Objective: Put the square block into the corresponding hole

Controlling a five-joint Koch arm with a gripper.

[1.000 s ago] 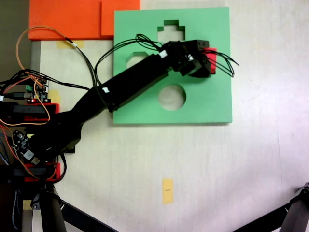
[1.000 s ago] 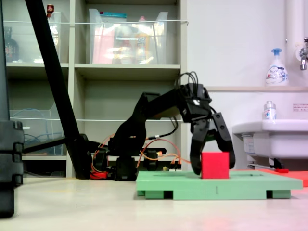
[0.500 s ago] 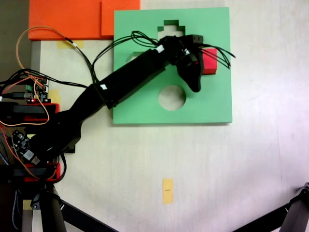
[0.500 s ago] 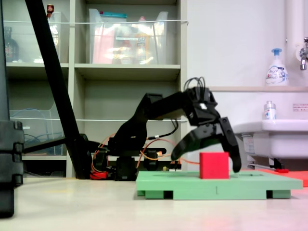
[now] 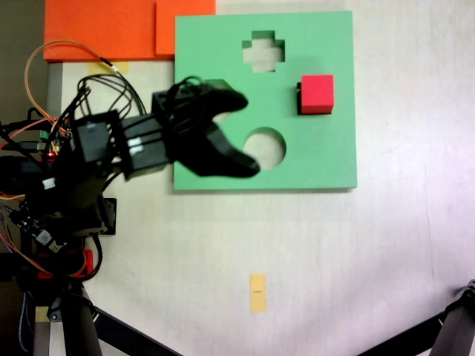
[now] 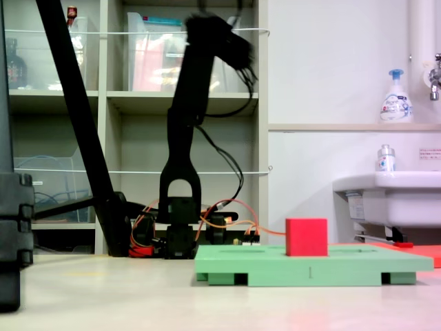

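The square block (image 5: 317, 94) is a small red cube on the right part of the green board (image 5: 326, 159). It sits over the corresponding hole, of which a dark sliver (image 5: 298, 97) shows along the cube's left side. From the side, the block (image 6: 306, 237) stands well above the board's top (image 6: 358, 265). My gripper (image 5: 250, 133) is blurred and held high over the board's left part, well left of the block. It is open, with its fingers spread wide and nothing between them. The arm (image 6: 182, 124) rises almost straight up.
A cross-shaped cutout (image 5: 263, 52) and a round cutout (image 5: 271, 144) are in the board. Orange foam sheets (image 5: 111, 30) lie at the top left. Wires and circuit boards (image 5: 44, 148) crowd the arm's base. A yellow tape mark (image 5: 257, 291) is on the table. A sink (image 6: 389, 200) stands behind.
The gripper, which straddled the block, has let it go, risen high and pulled back to the left. The block stays where it was on the board.
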